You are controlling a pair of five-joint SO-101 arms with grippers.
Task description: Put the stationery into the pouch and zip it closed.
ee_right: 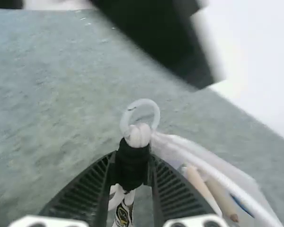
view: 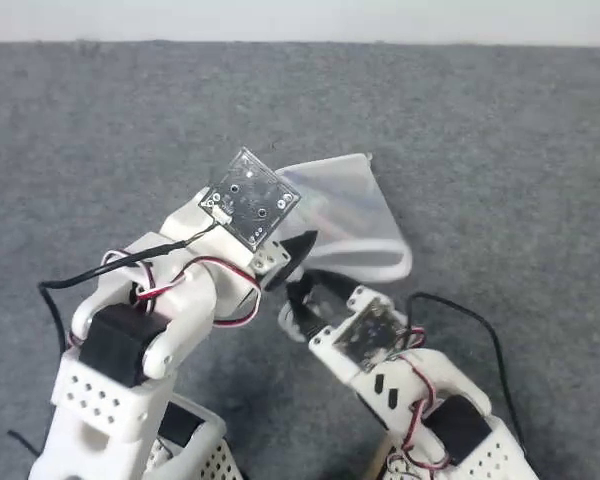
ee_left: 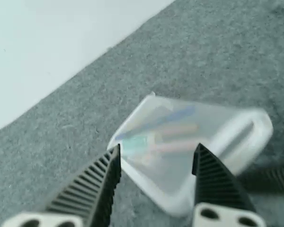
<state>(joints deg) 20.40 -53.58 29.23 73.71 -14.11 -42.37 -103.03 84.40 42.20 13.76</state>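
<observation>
The pouch (view: pixel 352 215) is translucent and is held up above the grey mat (view: pixel 500 120) about mid-table, just beyond both claws. The stationery (ee_left: pixel 165 135) is inside it: several pens or pencils show through the wall (colours smeared, count not determinable). The right wrist view shows two pencils (ee_right: pixel 201 182) lying inside, alongside the zip edge.

The left claw (view: pixel 298 245) is at the near-left side of the pouch. Its fingers (ee_left: pixel 104 175) stand wide apart and hold nothing. The pouch shows between and beyond them, and no contact is evident.

The right claw (ee_right: pixel 131 158) is at the near edge of the pouch, just nearer than the left claw and slightly to its right. Its jaws are pinched tight on the pouch's white end at the mouth corner. A white bead and ring (ee_right: pixel 141 113) sit at the fingertips.

How far the zip is closed cannot be told.
</observation>
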